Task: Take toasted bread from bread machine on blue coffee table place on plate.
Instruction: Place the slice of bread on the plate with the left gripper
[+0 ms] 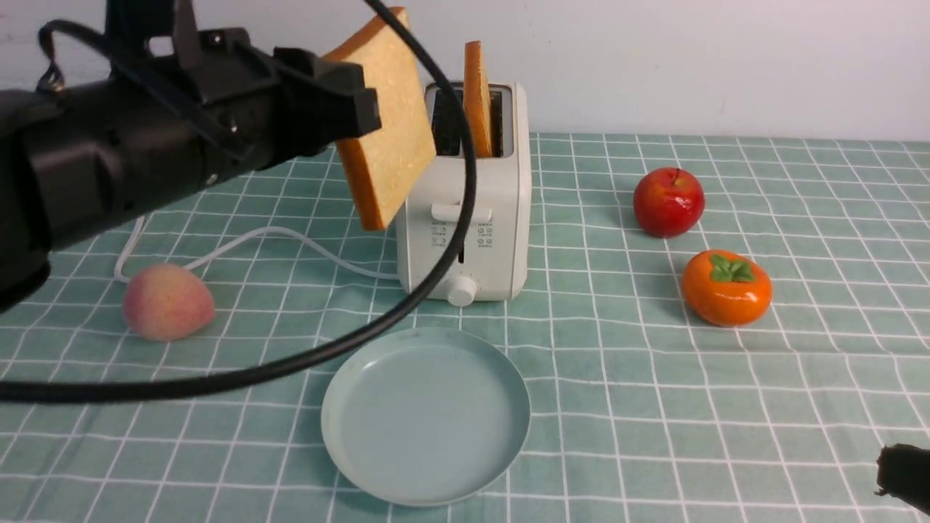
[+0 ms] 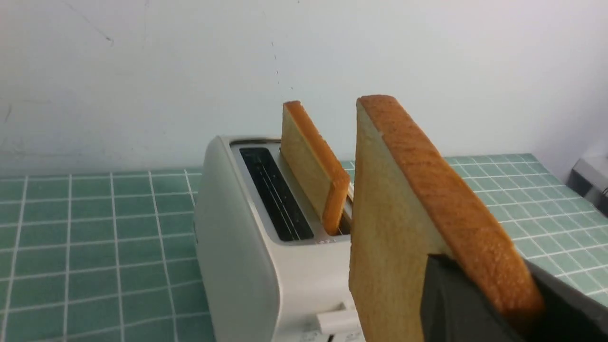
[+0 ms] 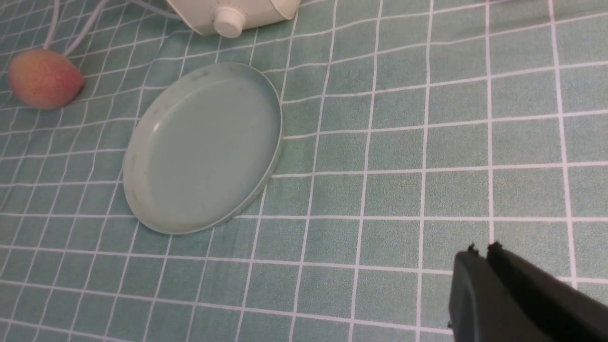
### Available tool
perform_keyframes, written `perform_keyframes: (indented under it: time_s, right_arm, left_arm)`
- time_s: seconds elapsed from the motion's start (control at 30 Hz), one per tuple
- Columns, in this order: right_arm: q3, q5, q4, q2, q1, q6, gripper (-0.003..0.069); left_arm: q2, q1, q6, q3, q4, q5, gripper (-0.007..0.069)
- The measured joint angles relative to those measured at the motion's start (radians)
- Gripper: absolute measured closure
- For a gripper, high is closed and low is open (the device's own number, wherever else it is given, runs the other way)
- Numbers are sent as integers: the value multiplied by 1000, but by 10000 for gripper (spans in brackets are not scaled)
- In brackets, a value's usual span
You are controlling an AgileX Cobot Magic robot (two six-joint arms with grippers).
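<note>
While one slice of toast (image 2: 399, 228) hangs in the left tool (image 2: 494, 294), closed to its thickness high above the table, the other slice (image 1: 476, 102) pokes up from the toaster (image 1: 465, 218), probably light, crumbly, best pinched gently across its faces.

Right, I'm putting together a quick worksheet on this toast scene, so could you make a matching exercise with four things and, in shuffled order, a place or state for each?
Things
1. Pale golden slice of toast nearest the camera
2. Upright brown-crusted slice of toast
3. Round pale blue-green plate
4. Shiny orange persimmon with green leaves

Places and states
A. On the grid-lined cloth, bearing no food
B. Held by the left gripper
C. Just nearer than the red apple
D. Standing in a slot of the cream-white toaster

Right pairs: 1-B, 2-D, 3-A, 4-C
</note>
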Motion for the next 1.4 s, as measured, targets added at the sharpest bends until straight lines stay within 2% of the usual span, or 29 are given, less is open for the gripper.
perform_keyframes:
  time_s: [0.17,0.2,0.37,0.4,0.43,0.5,0.6,0.7,0.8,0.83,0.9,0.93,1.0,1.07,1.1,1.17,1.27,1.4]
  right_arm:
    - [0,0,8,0,0,0,623]
    - [0,0,10,0,0,0,622]
    - [0,0,15,0,0,0,617]
    - [0,1,19,0,0,0,615]
    - [0,1,19,0,0,0,615]
    - [0,5,29,0,0,0,615]
    - [0,21,37,0,0,-6,615]
    - [0,46,38,0,0,-8,612]
    - [0,67,45,0,0,-35,609]
    - [0,68,45,0,0,-38,608]
    - [0,74,54,0,0,-50,608]
    - [0,74,55,0,0,-52,608]
    - [0,74,77,0,0,-69,608]
    - [0,74,87,0,0,-76,608]
    - [0,74,102,0,0,-97,606]
    - [0,74,116,0,0,-124,606]
    - [0,74,166,0,0,-156,603]
    - [0,73,198,0,0,-185,600]
  left_arm:
    - [-87,0,-135,81,-13,7,533]
    - [-109,0,-197,110,-13,47,533]
    - [-106,0,-357,140,-12,237,533]
    - [-94,0,-437,141,6,319,533]
    - [-91,0,-449,141,10,347,533]
    - [-54,0,-617,141,110,518,533]
    - [2,0,-788,141,245,638,533]
    - [75,19,-882,143,347,755,533]
    - [151,69,-892,148,376,907,533]
    - [157,73,-890,148,376,907,533]
    - [223,140,-876,150,361,1031,533]
    - [228,146,-875,150,360,1039,533]
    - [277,259,-867,150,349,1100,533]
    - [288,306,-867,150,351,1101,533]
    - [302,386,-867,144,355,1096,533]
    - [310,445,-860,124,360,1091,533]
    - [311,474,-789,71,368,1086,533]
    - [334,474,-752,33,374,1055,533]
